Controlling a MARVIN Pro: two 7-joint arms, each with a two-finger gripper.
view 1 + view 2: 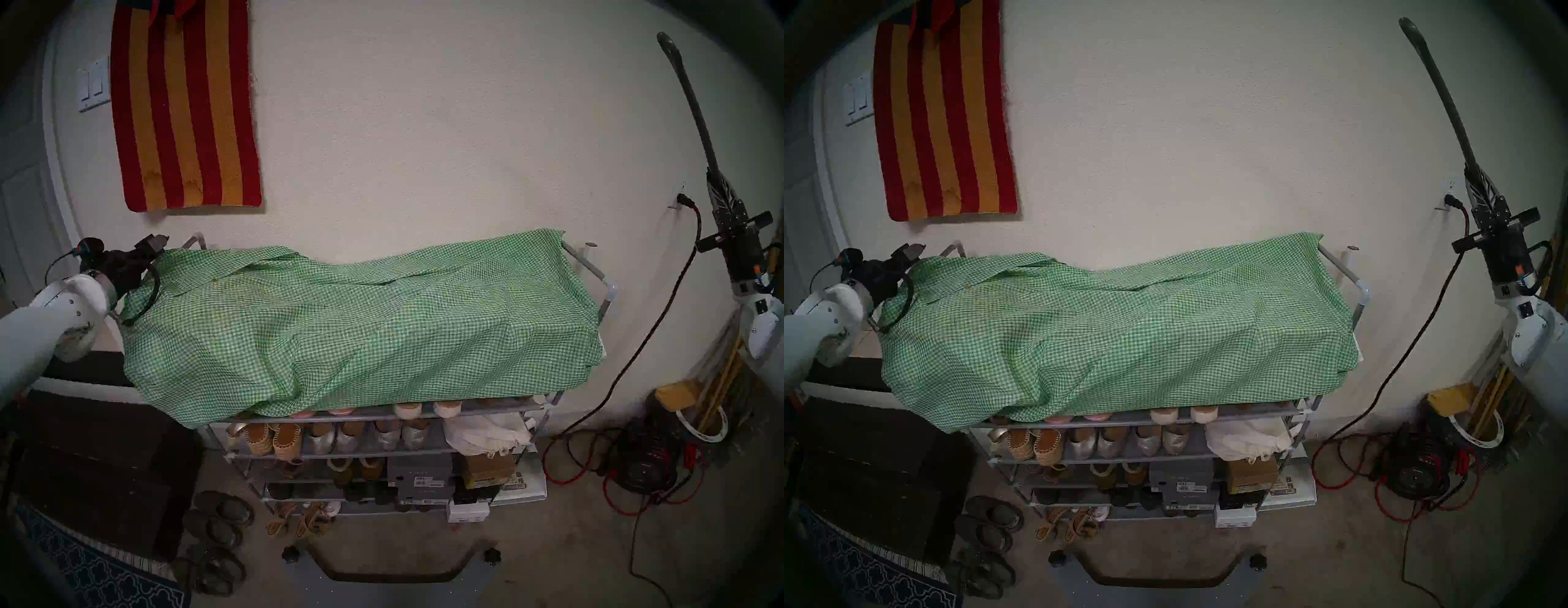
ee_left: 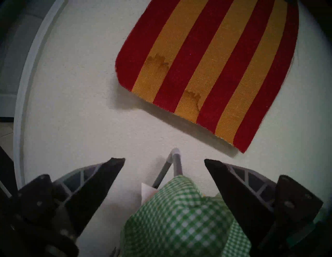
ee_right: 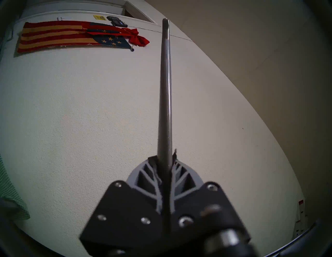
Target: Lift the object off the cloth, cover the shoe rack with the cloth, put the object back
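Shoehorn [image 1: 687, 114] clamped upright in closed right hand [image 1: 717, 187], well clear of gingham cloth [image 1: 339, 322] on shoe rack [image 1: 602, 276]; left hand [image 2: 164, 161] open, empty.

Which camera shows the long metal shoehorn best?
The right wrist camera: the shoehorn fills the middle, clamped in the right pincer. Both head cameras show its whole length, but small, at the right edge. The left wrist camera misses it.
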